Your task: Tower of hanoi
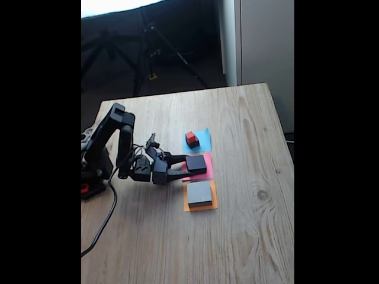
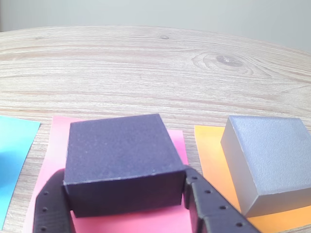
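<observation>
The gripper (image 2: pixel 124 206) is clenched on the medium black block (image 2: pixel 119 160), a finger (image 2: pixel 206 204) flush against each side face in the wrist view, low and toward the near edge of the block rather than across its middle. The block sits on or just above the pink paper (image 1: pixel 203 171); I cannot tell whether it is lifted. In the fixed view the grey block (image 1: pixel 199 193) lies on the orange paper (image 1: pixel 201 205) just beside it, and the red cube (image 1: pixel 190 136) sits on top of the small black cube (image 1: pixel 193 143) on the blue paper (image 1: pixel 203 139) on the other side. The main risk, as I judge it, is the grip itself: held near one edge, the block may pivot between the fingers and tip forward when raised, or slip out. The second risk is the tight spacing. The grey block is close on the right in the wrist view, so a sideways swing made too low could knock it or drag the orange paper. A swing the other way could topple the red cube off its perch. The pink paper may also slide or lift with the block if the fingers catch its edge. If the block goes onto the grey one, an off-centre release could leave it overhanging.
</observation>
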Robot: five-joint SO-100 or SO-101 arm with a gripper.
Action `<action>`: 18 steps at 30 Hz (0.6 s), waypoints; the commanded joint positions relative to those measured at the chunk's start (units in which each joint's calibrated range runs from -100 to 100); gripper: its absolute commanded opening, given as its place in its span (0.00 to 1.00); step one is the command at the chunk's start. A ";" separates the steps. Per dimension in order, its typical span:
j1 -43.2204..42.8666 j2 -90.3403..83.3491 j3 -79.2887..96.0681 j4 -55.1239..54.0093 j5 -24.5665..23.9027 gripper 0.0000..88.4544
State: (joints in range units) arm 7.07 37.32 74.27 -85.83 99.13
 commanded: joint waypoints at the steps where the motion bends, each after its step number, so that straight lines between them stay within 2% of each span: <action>1: -0.26 -0.38 -0.27 -1.54 0.87 0.04; 11: 0.49 -0.08 -0.18 -1.46 0.87 0.05; 18: 0.49 0.00 -0.27 -1.46 0.87 0.11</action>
State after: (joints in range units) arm 7.07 37.49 74.01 -85.83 99.13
